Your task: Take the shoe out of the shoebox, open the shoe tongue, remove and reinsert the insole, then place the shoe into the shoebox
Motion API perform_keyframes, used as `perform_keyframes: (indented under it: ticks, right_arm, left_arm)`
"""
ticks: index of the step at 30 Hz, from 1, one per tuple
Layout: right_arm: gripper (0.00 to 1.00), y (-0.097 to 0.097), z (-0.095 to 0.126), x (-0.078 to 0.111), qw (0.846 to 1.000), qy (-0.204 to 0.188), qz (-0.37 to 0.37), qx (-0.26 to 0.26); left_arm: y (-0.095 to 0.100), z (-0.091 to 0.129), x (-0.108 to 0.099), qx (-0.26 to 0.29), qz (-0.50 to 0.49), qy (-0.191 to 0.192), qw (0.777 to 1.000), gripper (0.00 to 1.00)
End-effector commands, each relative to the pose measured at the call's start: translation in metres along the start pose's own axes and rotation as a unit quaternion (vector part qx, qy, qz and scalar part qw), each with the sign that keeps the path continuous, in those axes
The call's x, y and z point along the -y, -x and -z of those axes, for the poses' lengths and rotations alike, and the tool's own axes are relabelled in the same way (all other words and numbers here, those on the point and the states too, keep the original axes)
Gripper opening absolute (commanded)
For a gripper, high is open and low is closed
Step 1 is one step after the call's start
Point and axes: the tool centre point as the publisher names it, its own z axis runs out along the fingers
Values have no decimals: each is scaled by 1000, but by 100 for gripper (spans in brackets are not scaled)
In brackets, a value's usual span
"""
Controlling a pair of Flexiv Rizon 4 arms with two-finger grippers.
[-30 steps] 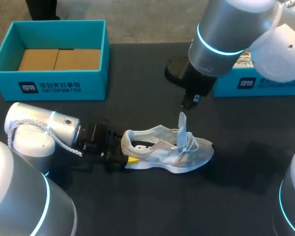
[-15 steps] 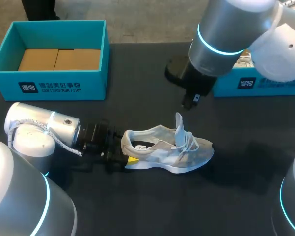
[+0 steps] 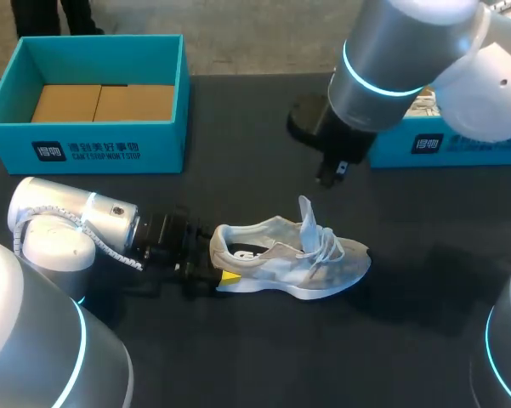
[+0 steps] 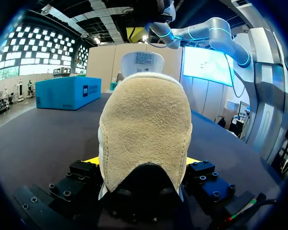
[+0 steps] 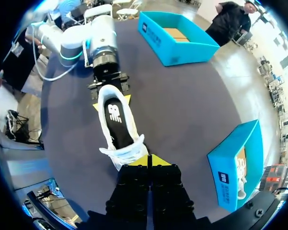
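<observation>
Left gripper clamps shoe heel; right gripper pinched closed, empty, above tongue, seemingly clear.

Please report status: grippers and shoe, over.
Left gripper shut on shoe heel. Right gripper shut, empty, above raised tongue. Insole inside. Nothing in way.
</observation>
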Motion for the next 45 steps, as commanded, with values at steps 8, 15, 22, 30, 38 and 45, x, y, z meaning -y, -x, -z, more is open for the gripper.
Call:
perform_keyframes:
  ticks: [8,15,22,30,38,45]
  right_arm:
    - [0,-5,7,-24,999,-24,28,17]
    - [0,-20,6,-52,998,-33,33,35]
    - [0,-33,-11,-75,997,-52,41,41]
    - [0,-43,-38,-77,994,-91,46,23]
    - [0,-46,-57,-62,991,-121,53,4]
    - [0,-55,-71,-43,989,-136,57,-15]
  left_arm:
    - [1,-2,-3,0,0,0,1000,0]
    - [1,-2,-3,0,0,0,1000,0]
    - [1,-2,-3,0,0,0,1000,0]
    - [1,-2,-3,0,0,0,1000,0]
    - [1,-2,-3,0,0,0,1000,0]
    - [1,-2,-3,0,0,0,1000,0]
